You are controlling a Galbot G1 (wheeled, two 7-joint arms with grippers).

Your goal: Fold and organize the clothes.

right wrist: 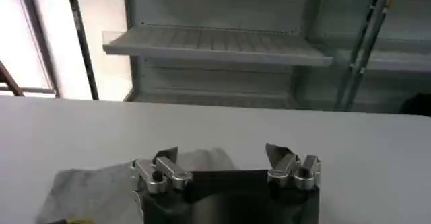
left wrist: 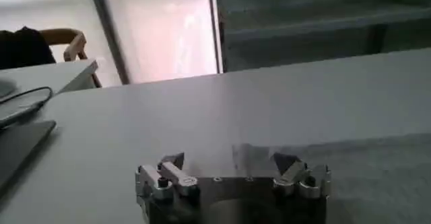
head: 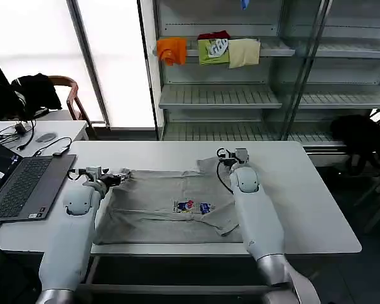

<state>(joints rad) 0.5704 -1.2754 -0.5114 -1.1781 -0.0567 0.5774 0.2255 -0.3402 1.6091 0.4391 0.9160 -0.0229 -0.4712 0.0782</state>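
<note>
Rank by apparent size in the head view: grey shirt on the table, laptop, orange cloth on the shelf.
1. Grey shirt
2. Laptop, partly cropped at the edge
3. Orange cloth, though it sits farther from the camera

A shirt (head: pixel 171 206) lies on the table (head: pixel 304 190), towards its front middle. A laptop (head: pixel 19 183) sits on the table's left end, a chair (head: pixel 66 95) stands behind it, and shelves (head: pixel 240 95) stand behind the table with folded clothes (head: pixel 228 50) on an upper shelf.

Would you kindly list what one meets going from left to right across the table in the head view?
Laptop → left tool → grey shirt's chest print → right tool → bare table surface.
</note>
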